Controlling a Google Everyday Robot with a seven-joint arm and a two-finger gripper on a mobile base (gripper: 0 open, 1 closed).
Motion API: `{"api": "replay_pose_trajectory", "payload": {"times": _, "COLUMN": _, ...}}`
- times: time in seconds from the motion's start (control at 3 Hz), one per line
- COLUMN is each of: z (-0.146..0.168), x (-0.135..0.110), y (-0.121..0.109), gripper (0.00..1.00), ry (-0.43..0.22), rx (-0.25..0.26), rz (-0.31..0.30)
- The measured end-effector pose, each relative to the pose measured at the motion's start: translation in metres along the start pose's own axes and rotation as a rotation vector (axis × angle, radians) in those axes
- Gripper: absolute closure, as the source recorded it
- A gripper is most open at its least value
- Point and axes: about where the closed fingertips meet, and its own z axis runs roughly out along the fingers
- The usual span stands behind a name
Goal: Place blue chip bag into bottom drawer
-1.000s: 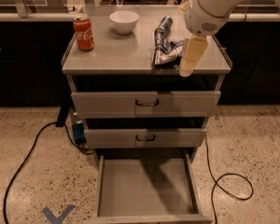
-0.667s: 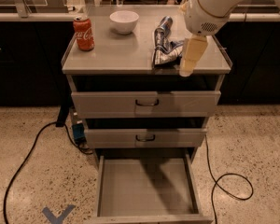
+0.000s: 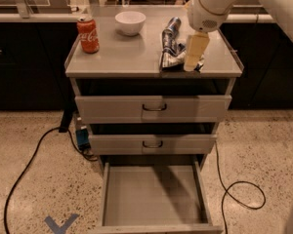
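The blue chip bag [image 3: 170,44] lies crumpled on the right half of the cabinet top [image 3: 117,57], dark blue with shiny white patches. My gripper [image 3: 195,51] hangs from the white arm at the bag's right edge, low over the cabinet top, and covers part of the bag. Whether it touches the bag does not show. The bottom drawer [image 3: 154,191] is pulled out below, with a flat grey floor and nothing in it. The two drawers above are shut.
A red soda can [image 3: 88,34] stands at the left of the cabinet top and a white bowl [image 3: 130,22] at the back middle. Black cables [image 3: 234,194] trail on the speckled floor on both sides. A blue tape mark [image 3: 61,224] is at the front left.
The gripper has edged slightly left and back over the bag's right edge. The bag, can, bowl and drawers have not moved.
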Motion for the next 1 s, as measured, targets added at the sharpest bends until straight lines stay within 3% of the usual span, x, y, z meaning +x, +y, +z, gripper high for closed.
{"api": "replay_pose_trajectory", "payload": {"times": 0.33, "z": 0.032, "x": 0.011, "y": -0.015, "gripper": 0.0, "ry": 0.014, "rx": -0.009, "rz": 0.02}}
{"api": "replay_pose_trajectory", "payload": {"times": 1.0, "z": 0.075, "x": 0.027, "y": -0.013, "gripper": 0.0, "ry": -0.008, "rx": -0.055, "rz": 0.098}}
